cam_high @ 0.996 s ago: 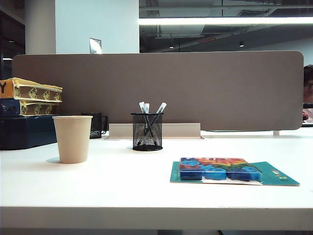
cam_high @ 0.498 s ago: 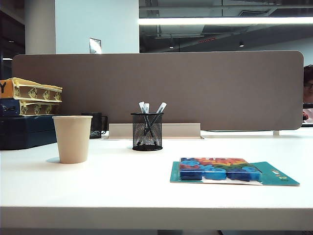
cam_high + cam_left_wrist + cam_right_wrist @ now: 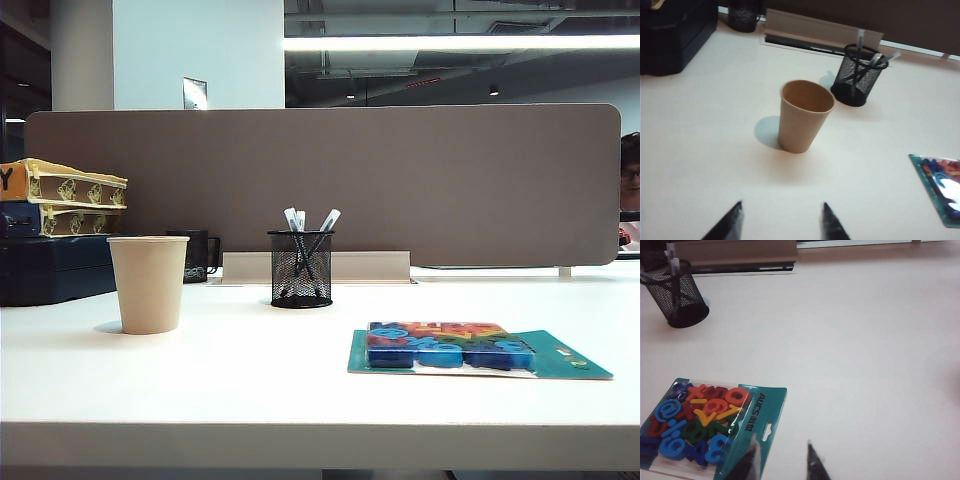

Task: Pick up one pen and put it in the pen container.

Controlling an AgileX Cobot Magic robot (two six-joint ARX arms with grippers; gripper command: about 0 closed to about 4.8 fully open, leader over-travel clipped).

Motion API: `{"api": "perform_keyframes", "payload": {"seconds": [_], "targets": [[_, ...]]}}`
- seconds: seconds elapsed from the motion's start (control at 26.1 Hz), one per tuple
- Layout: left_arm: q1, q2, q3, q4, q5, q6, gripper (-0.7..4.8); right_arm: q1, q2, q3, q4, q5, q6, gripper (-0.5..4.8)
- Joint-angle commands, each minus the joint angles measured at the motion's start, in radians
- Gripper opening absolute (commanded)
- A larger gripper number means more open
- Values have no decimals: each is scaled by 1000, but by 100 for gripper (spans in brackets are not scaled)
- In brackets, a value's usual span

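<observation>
The pen container (image 3: 301, 268) is a black wire-mesh cup standing mid-table near the grey divider. Black pens with pale caps (image 3: 327, 220) stand inside it, leaning apart. No pen lies loose on the table in any view. Neither arm shows in the exterior view. My left gripper (image 3: 781, 205) hovers open and empty over bare table, well short of the container (image 3: 860, 75) and its pens (image 3: 860, 37). My right gripper (image 3: 782, 441) is open and empty, one finger over the edge of the letter pack, far from the container (image 3: 682, 300).
A beige paper cup (image 3: 148, 284) stands left of the container, directly ahead of the left gripper (image 3: 805, 117). A teal pack of coloured foam letters (image 3: 450, 346) lies front right. Stacked boxes (image 3: 60, 240) and a dark mug (image 3: 197, 255) sit back left.
</observation>
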State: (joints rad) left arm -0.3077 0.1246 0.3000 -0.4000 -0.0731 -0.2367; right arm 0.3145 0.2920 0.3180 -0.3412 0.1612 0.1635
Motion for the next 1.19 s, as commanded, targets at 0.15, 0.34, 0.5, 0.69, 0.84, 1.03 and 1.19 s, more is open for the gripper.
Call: {"api": "perform_keyframes", "payload": {"seconds": [0.15, 0.34, 0.5, 0.69, 0.84, 1.03, 1.19], "targets": [[1, 0, -58, 59, -21, 1, 192, 0, 0, -66, 70, 46, 7, 117], [1, 0, -97, 83, -20, 5, 192, 0, 0, -124, 130, 56, 20, 123], [1, 0, -129, 99, -18, 27, 192, 0, 1, -159, 172, 73, 20, 127], [1, 0, -161, 109, -21, 27, 192, 0, 1, -194, 198, 104, 16, 127], [1, 0, -179, 110, -42, 37, 192, 0, 0, -224, 227, 109, -14, 127], [1, 0, -188, 111, -47, 50, 192, 0, 0, -247, 226, 109, -13, 126], [1, 0, -212, 111, -47, 54, 183, 0, 0, -265, 234, 109, -13, 127]]}}
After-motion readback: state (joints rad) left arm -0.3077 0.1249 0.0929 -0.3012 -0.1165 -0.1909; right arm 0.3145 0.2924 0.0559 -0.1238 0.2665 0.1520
